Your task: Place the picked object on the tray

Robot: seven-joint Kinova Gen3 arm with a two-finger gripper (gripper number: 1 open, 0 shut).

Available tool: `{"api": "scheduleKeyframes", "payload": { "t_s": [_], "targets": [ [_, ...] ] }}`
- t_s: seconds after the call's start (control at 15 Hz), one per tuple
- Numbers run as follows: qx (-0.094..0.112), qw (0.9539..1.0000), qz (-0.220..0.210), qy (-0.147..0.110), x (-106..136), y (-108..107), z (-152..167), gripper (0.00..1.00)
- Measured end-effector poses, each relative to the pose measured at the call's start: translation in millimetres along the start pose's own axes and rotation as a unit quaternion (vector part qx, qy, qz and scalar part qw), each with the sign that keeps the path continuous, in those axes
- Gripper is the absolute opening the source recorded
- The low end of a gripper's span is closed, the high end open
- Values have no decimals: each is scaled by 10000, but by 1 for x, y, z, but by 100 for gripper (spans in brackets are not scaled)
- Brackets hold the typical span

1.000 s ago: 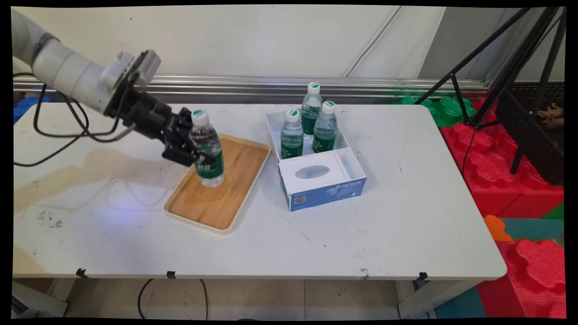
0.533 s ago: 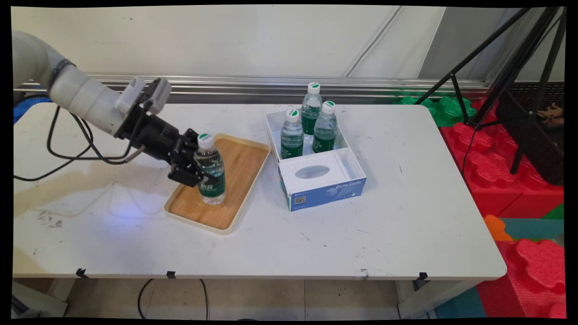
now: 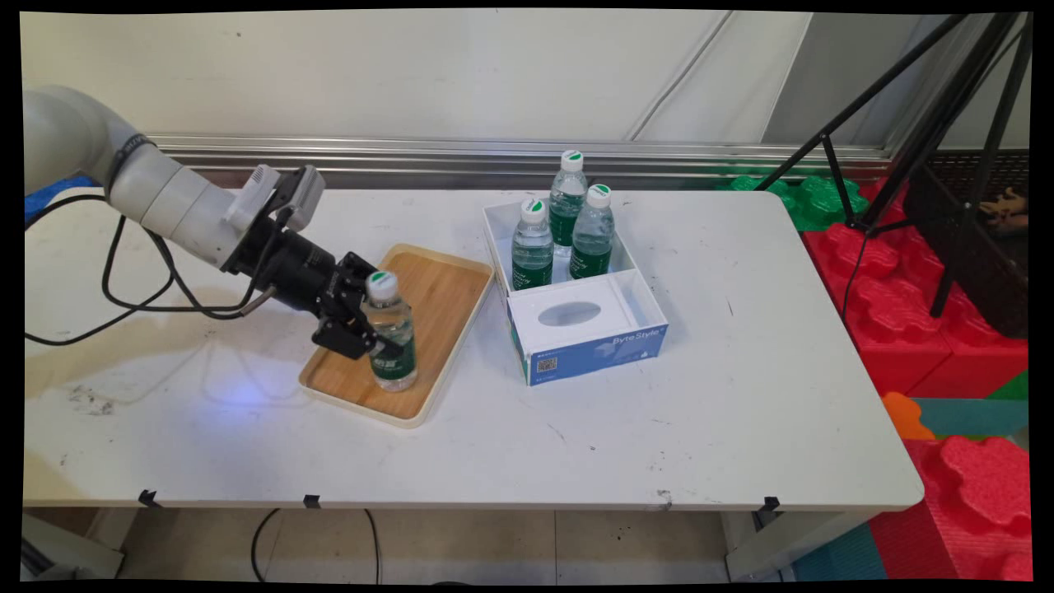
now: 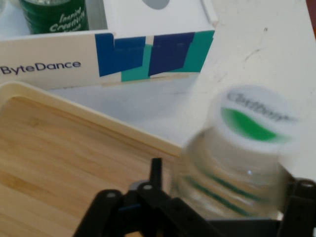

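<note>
While over wooden tray [image 3: 428, 301], pincer [image 3: 372, 333] lets go of water bottle [image 3: 391, 339].

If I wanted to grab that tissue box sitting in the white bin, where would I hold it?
Come from above and pinch the tissue box across its short width, near the middle. Its top faces up, the bin walls hem its sides, and three bottles stand just behind.
</note>
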Motion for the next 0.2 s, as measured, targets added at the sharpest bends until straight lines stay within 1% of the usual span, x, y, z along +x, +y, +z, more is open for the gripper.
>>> {"api": "scheduleKeyframes", "payload": {
  "t_s": [0.2],
  "targets": [
    [-15, 10000, -16, -8, -5, 1, 1, 100]
  ]
}}
